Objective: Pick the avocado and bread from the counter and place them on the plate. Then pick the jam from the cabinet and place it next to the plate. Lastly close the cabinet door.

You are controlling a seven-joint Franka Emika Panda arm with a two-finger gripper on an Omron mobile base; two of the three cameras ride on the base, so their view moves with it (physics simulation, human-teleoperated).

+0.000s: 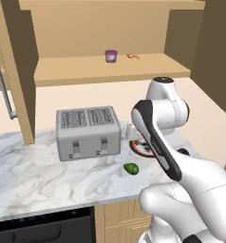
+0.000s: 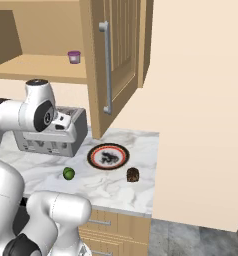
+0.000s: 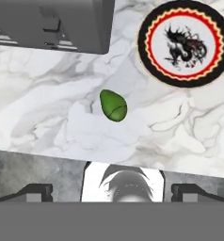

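**Open claw hung over the avocado**

You had the gripper [image 3: 112, 188] released, jaws spread wide and holding nothing, high above the counter [image 3: 48, 117], likely to line up a descent. The avocado [image 3: 113, 105] lay below: a glossy green oval, loose on the marble between the toaster [image 3: 52, 23] and the plate [image 3: 149, 66].

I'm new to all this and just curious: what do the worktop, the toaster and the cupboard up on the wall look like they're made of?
The counter looks like polished marble: white with grey veins. The toaster looks like brushed metal: flat grey, with darker slots and levers. The cabinet looks like light wood, matt tan and panelled, with a shiny silver bar handle, probably metal. It is all rendered, so these are only looks.
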